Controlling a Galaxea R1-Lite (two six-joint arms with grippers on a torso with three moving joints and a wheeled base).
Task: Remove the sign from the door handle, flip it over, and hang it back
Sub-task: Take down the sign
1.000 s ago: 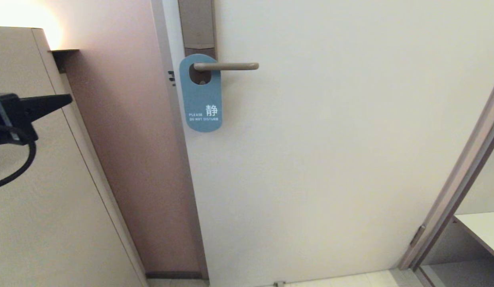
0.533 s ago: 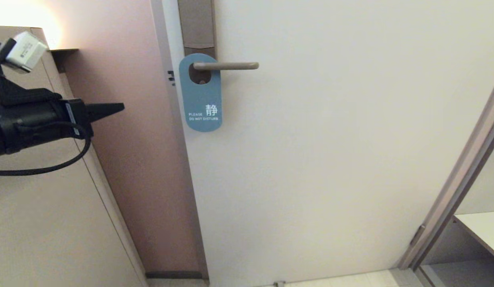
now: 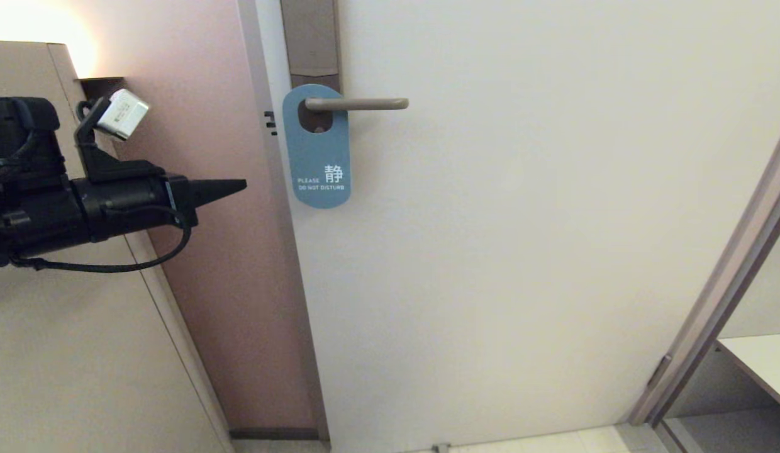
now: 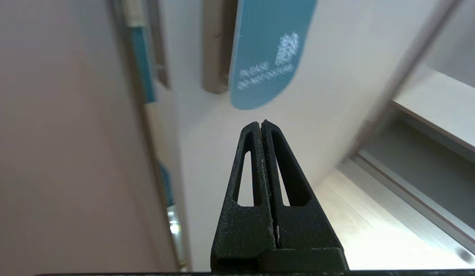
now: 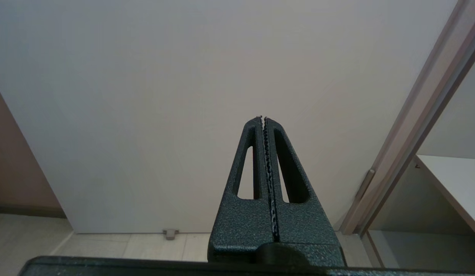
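The sign (image 3: 319, 148) hangs by its oval hole on the door handle (image 3: 358, 104), blue face with white text outward. The handle is a slim beige lever on a tall grey-brown backplate (image 3: 311, 41). My left gripper (image 3: 242, 184) is shut and empty, pointing right, left of the sign's lower end and apart from it. In the left wrist view the gripper (image 4: 260, 123) sits just short of the sign's rounded lower end (image 4: 266, 61). My right gripper (image 5: 262, 118) is shut and empty, low before the bare door, out of the head view.
The white door (image 3: 522, 220) fills the middle. A pinkish wall panel (image 3: 201, 251) and a beige cabinet (image 3: 63, 352) stand on the left. A door frame (image 3: 723, 277) and a white shelf (image 3: 764, 362) are at the lower right.
My left arm has moved right and slightly down, from the left edge towards the sign. The sign and handle have not moved.
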